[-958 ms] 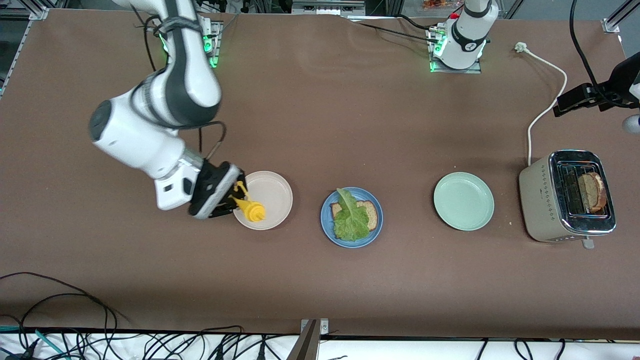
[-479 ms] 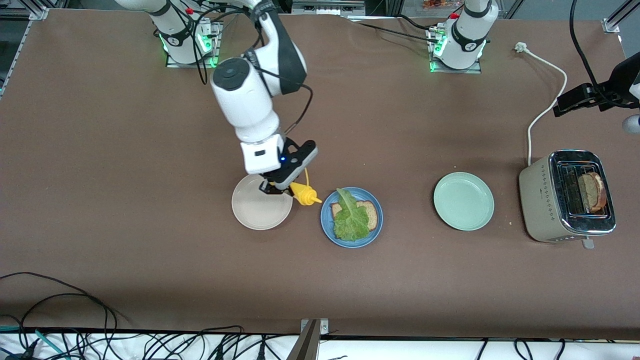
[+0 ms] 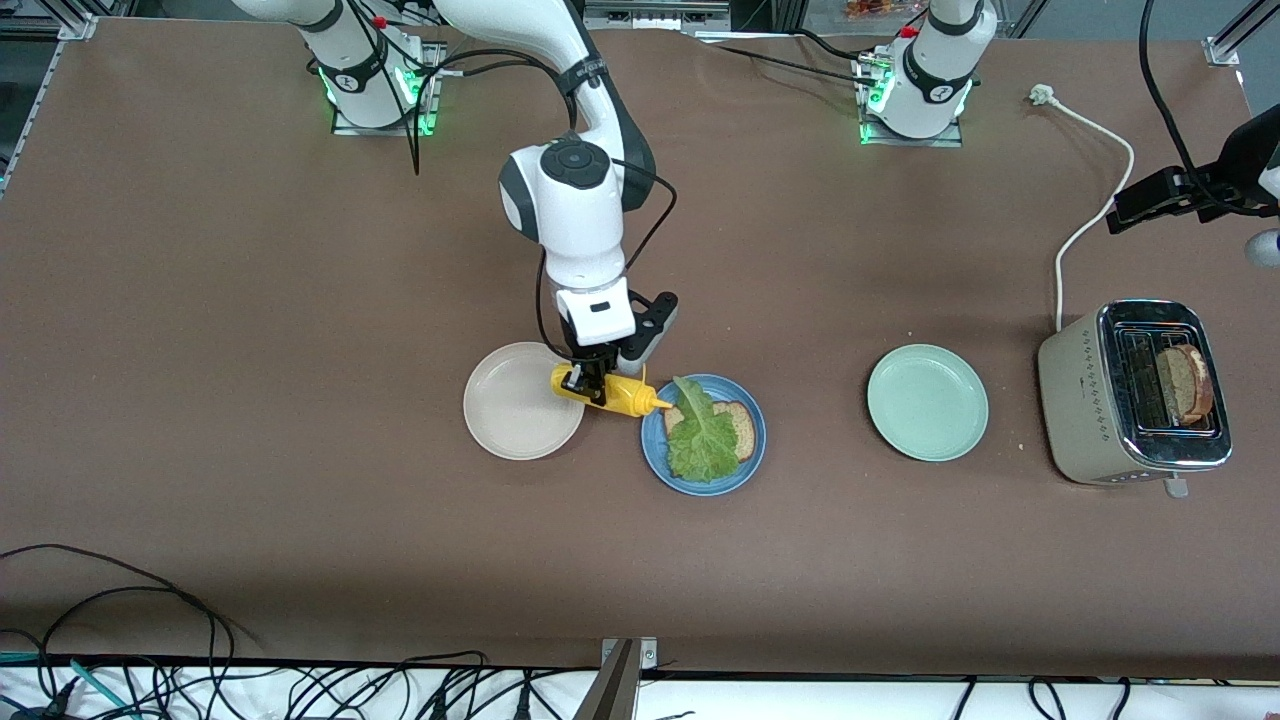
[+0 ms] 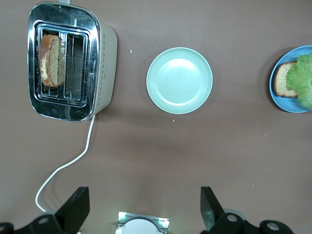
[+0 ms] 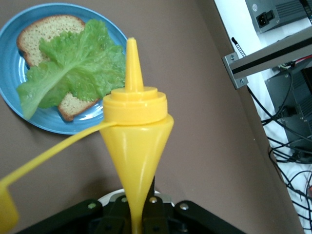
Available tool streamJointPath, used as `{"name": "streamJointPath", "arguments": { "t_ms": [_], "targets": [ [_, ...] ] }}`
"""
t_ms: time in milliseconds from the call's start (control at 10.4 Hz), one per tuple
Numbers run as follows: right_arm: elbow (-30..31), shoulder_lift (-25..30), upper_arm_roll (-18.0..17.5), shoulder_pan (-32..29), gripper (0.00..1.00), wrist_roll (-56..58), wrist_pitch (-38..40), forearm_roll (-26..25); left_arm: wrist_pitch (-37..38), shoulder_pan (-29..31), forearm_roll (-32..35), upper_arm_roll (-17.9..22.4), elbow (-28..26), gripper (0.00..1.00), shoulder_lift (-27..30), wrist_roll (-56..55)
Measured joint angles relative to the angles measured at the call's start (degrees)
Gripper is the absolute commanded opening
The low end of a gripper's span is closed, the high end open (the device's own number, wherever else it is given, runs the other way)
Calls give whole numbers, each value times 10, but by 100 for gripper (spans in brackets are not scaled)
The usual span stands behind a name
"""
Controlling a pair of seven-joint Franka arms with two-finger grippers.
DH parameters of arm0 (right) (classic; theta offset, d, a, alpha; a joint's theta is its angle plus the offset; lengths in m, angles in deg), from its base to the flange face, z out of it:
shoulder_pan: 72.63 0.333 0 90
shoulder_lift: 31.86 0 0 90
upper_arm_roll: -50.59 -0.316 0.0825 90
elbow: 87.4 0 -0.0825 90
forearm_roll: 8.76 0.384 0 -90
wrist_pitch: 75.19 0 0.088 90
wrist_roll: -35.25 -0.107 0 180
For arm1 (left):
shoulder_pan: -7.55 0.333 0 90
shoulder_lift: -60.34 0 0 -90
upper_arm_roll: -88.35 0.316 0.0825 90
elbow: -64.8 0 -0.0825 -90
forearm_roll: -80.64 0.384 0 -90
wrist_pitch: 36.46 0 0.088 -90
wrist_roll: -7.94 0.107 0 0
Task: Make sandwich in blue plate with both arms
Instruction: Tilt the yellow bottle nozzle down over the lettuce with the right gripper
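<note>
Blue plate (image 3: pixel 750 455), right gripper (image 3: pixel 590 383) clamping mustard bottle (image 3: pixel 612 394)

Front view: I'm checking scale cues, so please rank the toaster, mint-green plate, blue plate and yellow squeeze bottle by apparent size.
1. Toaster
2. Mint-green plate and blue plate: alike, no ranking
3. Yellow squeeze bottle, held above the table, so nearness makes it unsure

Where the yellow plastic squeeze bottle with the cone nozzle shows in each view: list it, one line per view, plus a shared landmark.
Front view: the yellow plastic squeeze bottle lies sideways in the shut right gripper, between the beige-white plate and the round glossy blue plate, nozzle at its rim.
Left wrist view: not in it.
Right wrist view: fills the middle, nozzle toward the plate.
Shared landmark: the blue plate with bread and lettuce, in all three.
</note>
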Motion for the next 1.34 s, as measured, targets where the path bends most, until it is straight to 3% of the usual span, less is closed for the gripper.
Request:
{"name": "streamJointPath", "arguments": {
  "t_ms": [671,1054,1341],
  "targets": [
    [0,-129,-18,12,0,0,-157,-47,0,1,0,0,0,100,0,0],
    [-1,-140,-16,12,0,0,-168,-135,0,1,0,0,0,100,0,0],
    [0,-140,-15,11,0,0,-162,-153,0,1,0,0,0,100,0,0]
  ]
}}
